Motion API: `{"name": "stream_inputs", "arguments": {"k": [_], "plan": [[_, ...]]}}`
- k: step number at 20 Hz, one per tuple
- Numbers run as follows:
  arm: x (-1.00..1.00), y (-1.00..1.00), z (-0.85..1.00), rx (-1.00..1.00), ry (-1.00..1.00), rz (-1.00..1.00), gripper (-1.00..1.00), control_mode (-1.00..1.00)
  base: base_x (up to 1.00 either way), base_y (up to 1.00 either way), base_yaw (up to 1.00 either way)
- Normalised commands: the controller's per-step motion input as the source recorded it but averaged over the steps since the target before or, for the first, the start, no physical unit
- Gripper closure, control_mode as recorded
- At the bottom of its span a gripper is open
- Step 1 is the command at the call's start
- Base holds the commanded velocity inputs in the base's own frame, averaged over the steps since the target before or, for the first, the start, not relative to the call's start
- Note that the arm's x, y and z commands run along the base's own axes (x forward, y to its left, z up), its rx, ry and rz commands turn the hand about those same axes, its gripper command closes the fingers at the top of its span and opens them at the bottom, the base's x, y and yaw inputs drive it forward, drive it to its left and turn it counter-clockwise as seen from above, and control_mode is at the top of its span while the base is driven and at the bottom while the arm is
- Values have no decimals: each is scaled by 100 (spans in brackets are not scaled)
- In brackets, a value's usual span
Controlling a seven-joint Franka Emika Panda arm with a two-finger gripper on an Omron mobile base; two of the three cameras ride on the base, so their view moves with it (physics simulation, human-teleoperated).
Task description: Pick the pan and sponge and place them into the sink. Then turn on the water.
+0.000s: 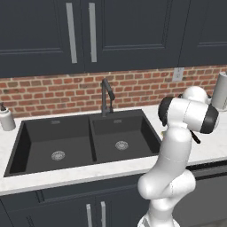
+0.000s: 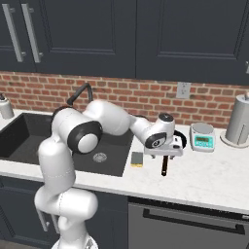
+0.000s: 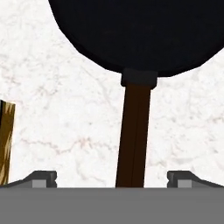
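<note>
The black pan (image 3: 131, 30) lies on the white marble counter right of the sink (image 2: 19, 132), its brown handle (image 3: 134, 131) pointing toward the counter's front edge. My gripper (image 3: 113, 179) hovers over the handle with its jaws wide open, one fingertip (image 3: 43, 178) on each side of it, gripping nothing. From the right base camera the hand (image 2: 163, 148) covers most of the pan (image 2: 181, 141); the handle end (image 2: 165, 168) sticks out below. The yellow and green sponge (image 2: 137, 159) lies just left of the handle, between pan and sink. It also shows as the sponge (image 3: 5, 140).
The dark double-basin sink (image 1: 80, 137) has a black faucet (image 1: 106, 95) behind its divider and a soap dispenser (image 1: 6, 117) at its left. A small scale (image 2: 203, 136) and a paper towel roll on a holder stand right of the pan by the brick wall.
</note>
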Motion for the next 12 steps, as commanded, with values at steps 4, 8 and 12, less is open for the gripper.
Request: {"name": "stream_inputs", "arguments": {"k": [4, 8, 12], "plan": [[11, -23, -15, 0, 0, 0, -100, -100, 0, 0, 0], [10, -11, -25, 0, 1, 0, -100, -100, 0, 0, 0], [5, 0, -35, 0, 2, 0, -100, -100, 0, 0, 0]]}}
